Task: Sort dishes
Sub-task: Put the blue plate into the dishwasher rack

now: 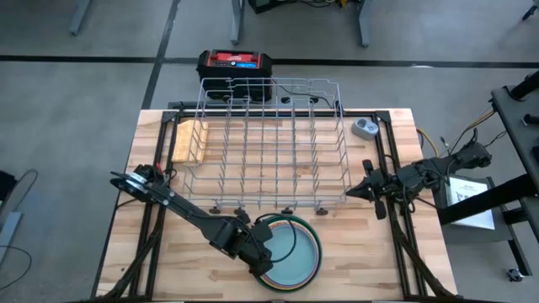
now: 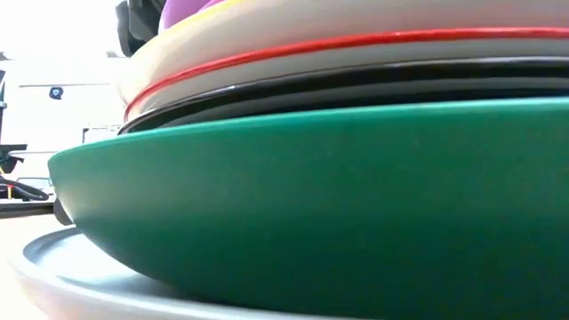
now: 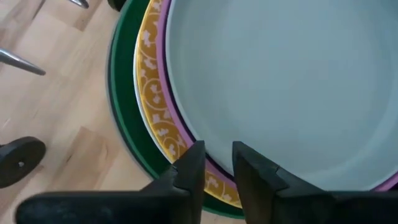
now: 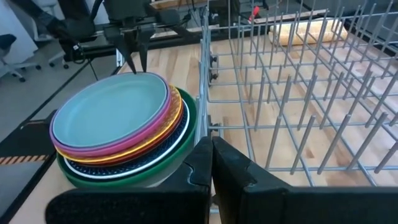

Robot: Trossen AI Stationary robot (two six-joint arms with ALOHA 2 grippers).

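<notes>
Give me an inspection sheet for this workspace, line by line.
Surface: wooden table, bare where seen.
Job's things: plates stacked at the front edge, pale blue on top; dish rack behind holds none.
Clutter: wood block and small grey object near the rack.
Grippers: left gripper narrowly open at the stack's rim; right gripper shut, beside the rack.
Cables: bundle by the right arm.
Surroundings: black-and-red case on the floor.

Stack of dishes (image 2: 356,133) very near, filling the view; green plate (image 2: 311,204) wide, resting on a pale grey-blue rim (image 2: 71,267); above it dark, red-edged cream, yellow, purple layers; blurred room far left.
</notes>
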